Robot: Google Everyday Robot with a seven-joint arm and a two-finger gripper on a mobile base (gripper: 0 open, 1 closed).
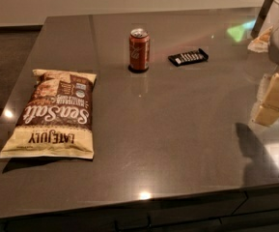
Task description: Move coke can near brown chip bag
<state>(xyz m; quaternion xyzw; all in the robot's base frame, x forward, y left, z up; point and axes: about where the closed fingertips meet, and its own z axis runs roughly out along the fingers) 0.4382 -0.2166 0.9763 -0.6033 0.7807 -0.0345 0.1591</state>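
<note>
The coke can is small and red with a silver top. It stands upright on the dark countertop, towards the back middle. The brown chip bag lies flat at the left side of the counter, with "Sea Salt" and "Late July" lettering and cream ends. The gripper, tan under a white arm, hangs above the counter at the right edge of the view. It is far to the right of the can and holds nothing that I can see.
A flat black rectangular object lies just right of the can. A crumpled light wrapper and a dark upright item sit at the back right corner. The counter's front edge runs along the bottom and the floor lies to the left.
</note>
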